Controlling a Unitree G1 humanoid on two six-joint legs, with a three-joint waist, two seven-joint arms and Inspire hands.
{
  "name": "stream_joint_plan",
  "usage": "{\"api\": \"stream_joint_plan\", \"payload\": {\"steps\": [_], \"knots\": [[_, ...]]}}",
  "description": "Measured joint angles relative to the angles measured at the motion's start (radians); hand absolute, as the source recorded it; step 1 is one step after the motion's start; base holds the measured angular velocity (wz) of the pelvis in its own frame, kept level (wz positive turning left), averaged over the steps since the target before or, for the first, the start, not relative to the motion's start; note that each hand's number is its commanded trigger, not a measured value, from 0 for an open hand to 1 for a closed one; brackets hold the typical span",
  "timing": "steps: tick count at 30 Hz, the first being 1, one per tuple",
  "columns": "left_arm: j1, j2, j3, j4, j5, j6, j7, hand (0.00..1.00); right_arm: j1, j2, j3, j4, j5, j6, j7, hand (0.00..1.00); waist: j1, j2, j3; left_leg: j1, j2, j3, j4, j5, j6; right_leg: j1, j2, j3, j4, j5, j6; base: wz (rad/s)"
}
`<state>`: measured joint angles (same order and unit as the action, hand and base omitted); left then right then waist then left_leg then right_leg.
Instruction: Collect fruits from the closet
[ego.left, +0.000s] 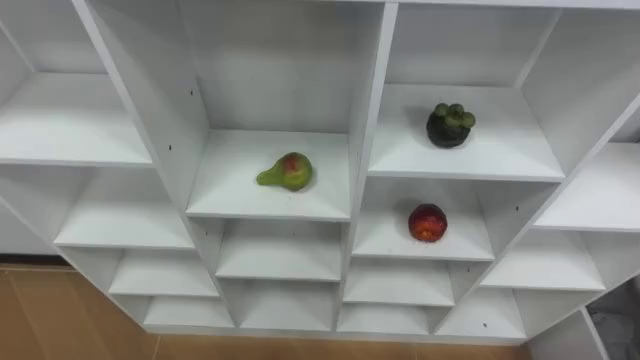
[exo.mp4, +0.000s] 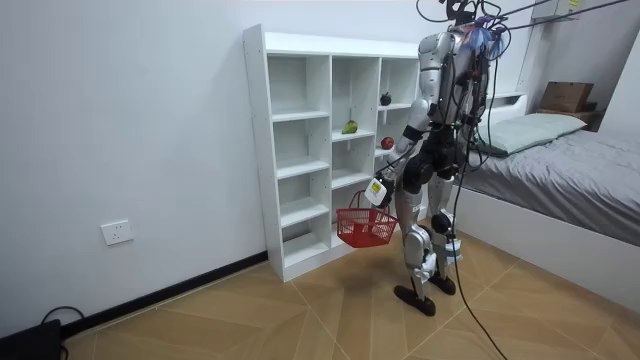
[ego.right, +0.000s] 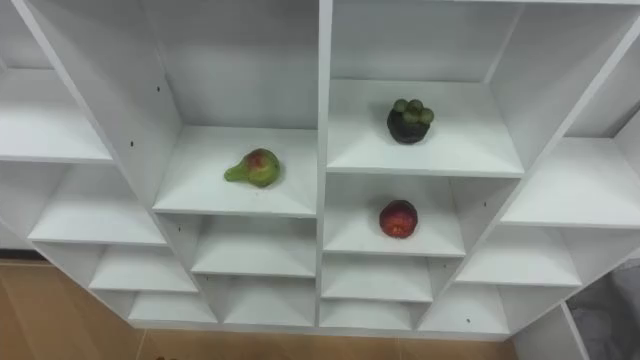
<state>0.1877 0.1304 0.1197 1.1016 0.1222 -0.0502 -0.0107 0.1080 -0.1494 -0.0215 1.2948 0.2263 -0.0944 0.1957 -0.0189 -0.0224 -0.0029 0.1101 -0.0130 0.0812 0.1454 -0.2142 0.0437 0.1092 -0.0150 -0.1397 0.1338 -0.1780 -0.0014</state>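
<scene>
Three fruits lie in the white closet (ego.left: 365, 130) in front of me. A green pear with a red blush (ego.left: 287, 172) rests in a middle compartment. To its right and one shelf up, a dark mangosteen (ego.left: 449, 125) sits upright. A red round fruit (ego.left: 427, 222) lies in the compartment right below the mangosteen. In the room view I stand facing the closet, and a red wire basket (exo.mp4: 365, 227) hangs by its handle from my left hand (exo.mp4: 378, 190), low at my side and beside the lower shelves.
The other compartments hold nothing. A bed (exo.mp4: 560, 170) with grey covers stands close behind me on the room view's right. Wooden floor (exo.mp4: 300, 320) stretches out on the room view's left, and a wall socket (exo.mp4: 117, 232) sits low on the wall.
</scene>
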Motion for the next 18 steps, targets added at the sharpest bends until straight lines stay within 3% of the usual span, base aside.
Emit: {"api": "stream_joint_plan", "payload": {"steps": [4,18], "knots": [[-0.006,0.0,0.0,0.0,0.003,-0.005,0.001,1.0,0.002,0.0,-0.001,-0.004,-0.004,-0.002,-0.007,0.0,0.0,0.003,-0.0016,-0.001,0.0,0.0,0.001,0.0,0.0,-0.005,0.0,0.001,0.001,0.0,0.0,0.0],[-0.004,-0.003,-0.025,-0.002,-0.002,-0.043,0.074,1.0,0.01,0.0,-0.001,-0.011,-0.026,-0.026,-0.135,0.0,-0.003,0.025,0.0052,0.005,0.001,0.009,-0.002,0.0,0.0,0.008,0.001,0.003,0.005,0.002,0.0,0.0]]}}
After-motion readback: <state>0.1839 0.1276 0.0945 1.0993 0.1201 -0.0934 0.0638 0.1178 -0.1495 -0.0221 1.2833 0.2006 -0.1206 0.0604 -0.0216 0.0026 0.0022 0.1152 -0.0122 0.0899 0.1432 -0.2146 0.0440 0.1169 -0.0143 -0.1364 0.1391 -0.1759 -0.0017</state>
